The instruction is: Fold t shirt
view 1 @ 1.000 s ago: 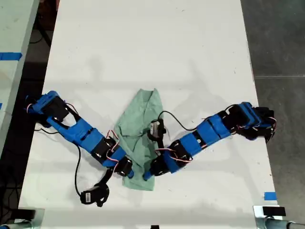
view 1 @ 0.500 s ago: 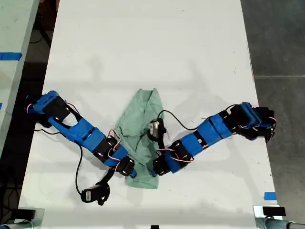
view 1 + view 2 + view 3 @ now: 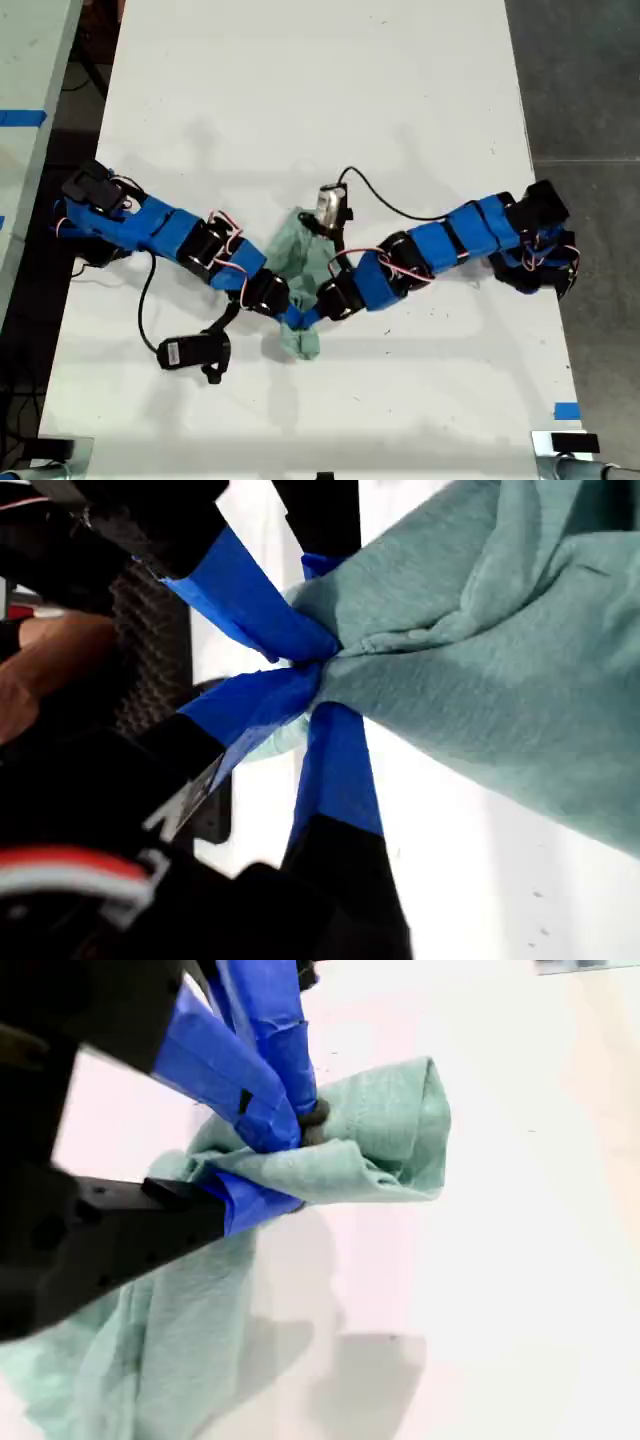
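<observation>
The pale mint-green t shirt (image 3: 289, 256) lies bunched at the middle of the white table, with a small lump of cloth (image 3: 301, 343) on its near side. Two blue arms come in from the exterior view's left and right, and their jaws meet on the cloth at one spot (image 3: 303, 315). My first gripper (image 3: 326, 666) is shut on a gathered fold of the t shirt (image 3: 500, 680), with the other gripper's blue-taped fingers (image 3: 338, 770) crossing at the same pinch. My second gripper (image 3: 296, 1150) is shut on a folded edge of the t shirt (image 3: 385, 1140), which hangs lifted off the table.
A black camera module (image 3: 190, 352) on a cable is mounted on the arm at the exterior view's left. A silvery module (image 3: 332, 203) sits above the shirt. A blue tape mark (image 3: 566, 410) is near the exterior view's bottom right corner.
Both arms have swung toward the far side of the table, pulling the shirt's near hem up and inward. The shirt now looks shorter and more bunched.
</observation>
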